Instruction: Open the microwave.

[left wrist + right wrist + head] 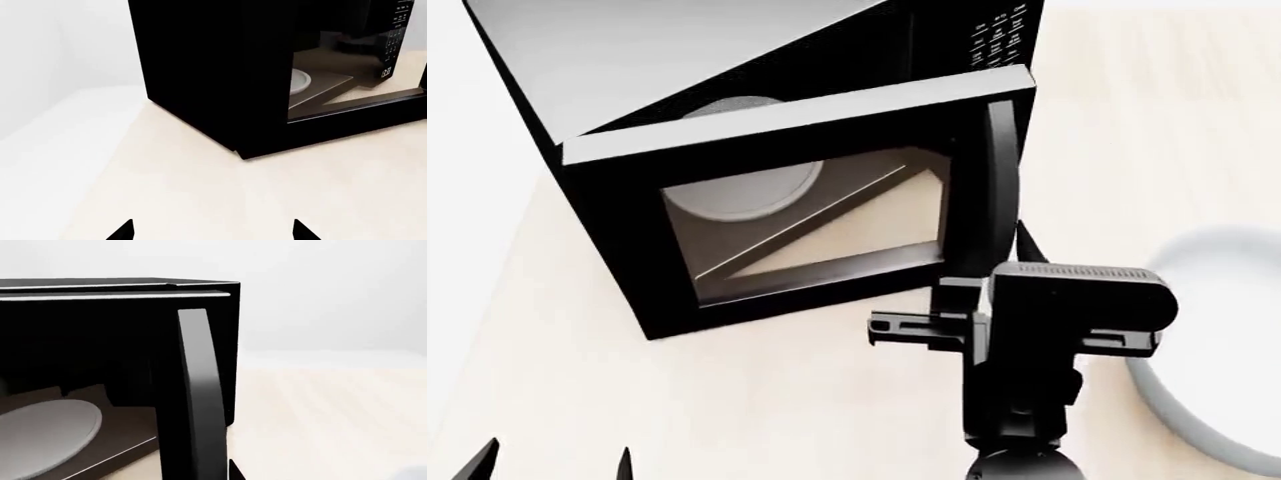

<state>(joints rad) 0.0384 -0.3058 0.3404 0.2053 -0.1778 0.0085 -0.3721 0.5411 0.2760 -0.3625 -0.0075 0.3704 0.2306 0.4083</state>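
Black tips of our left gripper [554, 462] sit at seven o'clock in the head view, spread apart and holding nothing. At eleven o'clock stands the microwave [747, 150], its door [787, 215] swung partly out from the body, so opening is underway but unfinished. Our right gripper [994, 300] is by the handle [1001, 190] at five o'clock; its grip we cannot tell.

Flat, bright, even light in all three views — no clear source. Pale table [547, 400] nearly washes out to white at the edges. Microwave [627, 260] body crushed to solid black, faint sheen on its handle [200, 390] and top. Glass shows soft reflections — slight softness overall, no edge distortion.
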